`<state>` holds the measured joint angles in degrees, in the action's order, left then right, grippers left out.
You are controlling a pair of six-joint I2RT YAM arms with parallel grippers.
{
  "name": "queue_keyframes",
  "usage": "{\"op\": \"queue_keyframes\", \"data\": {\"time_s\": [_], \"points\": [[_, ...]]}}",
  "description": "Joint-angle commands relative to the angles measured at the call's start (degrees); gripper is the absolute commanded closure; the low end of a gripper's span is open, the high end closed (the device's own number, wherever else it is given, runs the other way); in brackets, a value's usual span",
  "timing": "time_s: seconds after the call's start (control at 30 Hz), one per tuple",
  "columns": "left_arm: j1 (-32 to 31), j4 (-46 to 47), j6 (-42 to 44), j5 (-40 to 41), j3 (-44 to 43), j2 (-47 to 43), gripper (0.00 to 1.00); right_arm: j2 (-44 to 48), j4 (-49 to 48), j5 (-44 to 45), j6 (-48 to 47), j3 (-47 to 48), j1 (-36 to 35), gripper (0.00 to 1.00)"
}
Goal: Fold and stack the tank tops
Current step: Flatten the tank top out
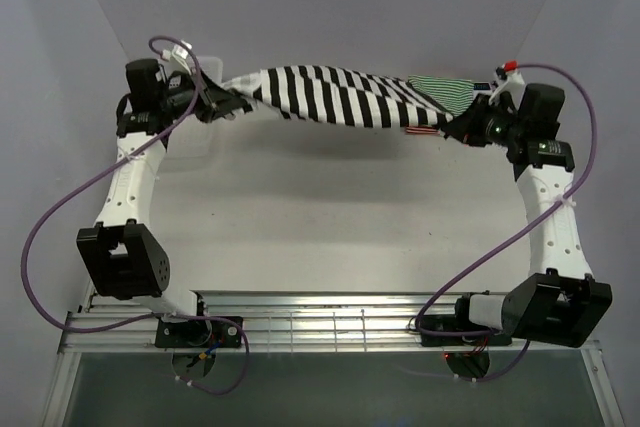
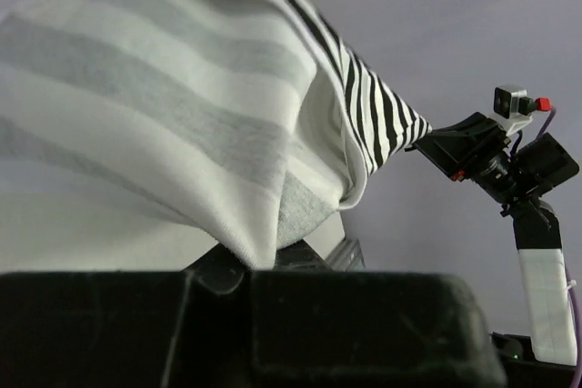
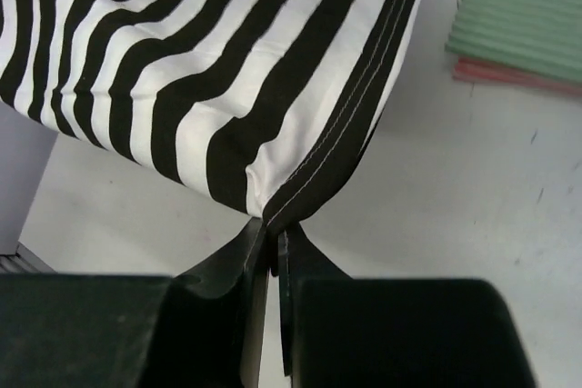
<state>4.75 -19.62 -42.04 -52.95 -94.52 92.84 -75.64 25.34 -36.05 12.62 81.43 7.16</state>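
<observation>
Pale tabletop (image 1: 320,217), striped top (image 1: 320,95) in right gripper (image 3: 273,232)

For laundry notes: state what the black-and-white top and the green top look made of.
The black-and-white top looks like soft matte knit cloth, perhaps cotton: it sags, twists, and shows a stitched hem. The green top seems similar matte fabric, lying flat; its weave is blurred.

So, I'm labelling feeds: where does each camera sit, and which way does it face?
Top external: above and behind the bases, looking down; both arms stretch the black-and-white top.
Left wrist: faces sideways under the cloth toward the right arm; own fingers barely show.
Right wrist: looks down its shut fingers pinching the hem.
Shared: all show that top.
</observation>
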Motion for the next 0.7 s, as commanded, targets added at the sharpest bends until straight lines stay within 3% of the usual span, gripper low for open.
{"op": "queue_keyframes", "data": {"time_s": [0.0,0.1,0.13,0.2,0.23,0.3,0.47,0.67], "points": [[-0.3,-7.4,8.0,3.2,18.4,-6.1,0.9,4.9,2.0,4.0,-1.5,-15.7,0.3,0.89],[-0.2,-13.4,10.1,11.4,30.7,-9.3,0.75,8.8,2.9,7.5,-1.8,-28.1,0.3,0.85],[-0.3,-14.1,10.6,12.6,32.9,-9.6,0.6,9.0,3.3,8.4,-2.2,-30.1,0.3,0.83],[-0.3,-14.8,11.4,15.2,35.6,-8.3,0.43,8.0,4.3,11.3,-3.2,-32.6,0.4,0.72],[-0.2,-17.1,12.3,16.1,35.0,-7.3,0.03,6.0,5.1,14.6,-3.6,-32.1,0.4,0.42],[-0.4,-18.6,12.3,18.4,32.7,-5.4,0.02,3.1,6.9,15.7,-4.3,-29.9,0.3,0.08],[-2.1,-18.9,11.5,21.5,29.5,-6.5,0.02,3.8,3.3,12.9,-4.5,-28.9,-1.0,0.1],[-11.6,-19.1,11.5,32.5,23.5,-2.5,0.02,-0.8,0.6,21.6,-5.1,-24.0,-13.9,0.1]]}}
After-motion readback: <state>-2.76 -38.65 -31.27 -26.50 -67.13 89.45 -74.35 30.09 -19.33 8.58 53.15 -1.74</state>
